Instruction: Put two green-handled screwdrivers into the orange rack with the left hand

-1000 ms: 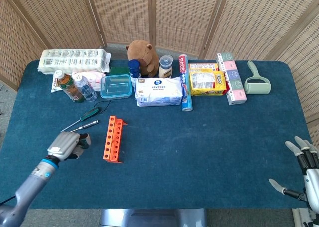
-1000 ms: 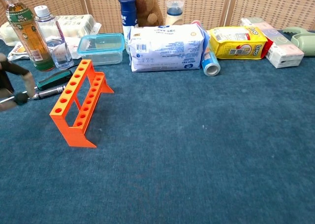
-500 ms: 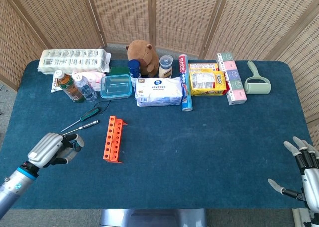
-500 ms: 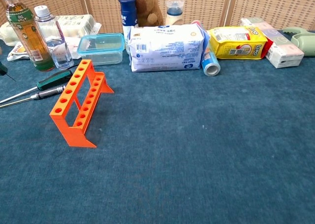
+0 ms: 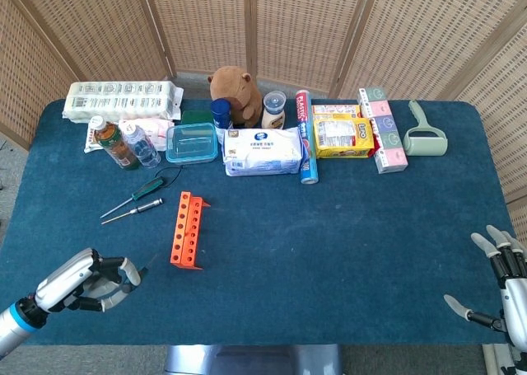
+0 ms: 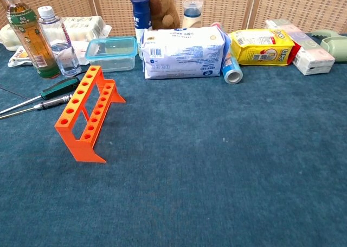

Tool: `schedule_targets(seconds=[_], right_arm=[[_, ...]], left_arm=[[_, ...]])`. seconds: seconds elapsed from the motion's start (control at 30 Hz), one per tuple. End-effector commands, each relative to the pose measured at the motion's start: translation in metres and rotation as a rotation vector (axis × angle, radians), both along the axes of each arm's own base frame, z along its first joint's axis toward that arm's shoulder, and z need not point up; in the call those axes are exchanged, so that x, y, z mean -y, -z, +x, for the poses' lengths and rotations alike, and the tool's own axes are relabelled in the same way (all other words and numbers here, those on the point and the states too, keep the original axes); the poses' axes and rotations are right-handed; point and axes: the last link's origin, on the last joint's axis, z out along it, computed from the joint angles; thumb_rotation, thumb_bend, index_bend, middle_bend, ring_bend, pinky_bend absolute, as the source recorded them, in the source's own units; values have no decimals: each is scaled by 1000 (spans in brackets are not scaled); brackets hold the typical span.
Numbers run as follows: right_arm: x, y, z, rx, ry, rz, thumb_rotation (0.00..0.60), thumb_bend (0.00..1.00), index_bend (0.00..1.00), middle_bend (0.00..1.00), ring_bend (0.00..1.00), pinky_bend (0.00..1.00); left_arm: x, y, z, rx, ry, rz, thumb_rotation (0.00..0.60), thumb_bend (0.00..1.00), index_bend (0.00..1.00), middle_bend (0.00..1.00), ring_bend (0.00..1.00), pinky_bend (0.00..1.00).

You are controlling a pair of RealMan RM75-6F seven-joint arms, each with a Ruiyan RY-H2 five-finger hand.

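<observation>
My left hand (image 5: 82, 280) sits at the lower left of the head view, fingers curled, seemingly pinching a thin shaft, though I can't tell which tool. The orange rack (image 5: 187, 229) looks empty; one green-handled screwdriver (image 5: 138, 193) lies just left of it on the tabletop (image 5: 329, 243), so both insertions remain.

1. We see the green-handled screwdriver (image 5: 138, 193) lying flat on the table, beyond our left hand (image 5: 82, 280), shaft slanting toward the left edge.
2. A second, slimmer screwdriver (image 5: 133, 212) lies just beside it, nearer that hand.
3. The orange rack (image 5: 187, 228) stands upright, holes empty, ahead-right of that hand.
</observation>
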Motion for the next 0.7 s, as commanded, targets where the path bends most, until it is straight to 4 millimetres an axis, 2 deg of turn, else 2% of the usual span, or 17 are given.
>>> schedule_targets(seconds=[0.03,0.47,0.7], right_arm=[[0,0,0,0,0,0,503,0,137,54,0,0],[0,-4,-1,9,0,-9,500,0,138,54,0,0],[0,-4,-1,10,0,-8,498,0,138,54,0,0]], left_arm=[[0,3,2,5,4,-8,600,451,508,943,895,953],[-5,17,6,40,-20,-82,600,452,508,943,895,953],[-11,21,-1,41,-58,-90,600,452,508,943,896,953]])
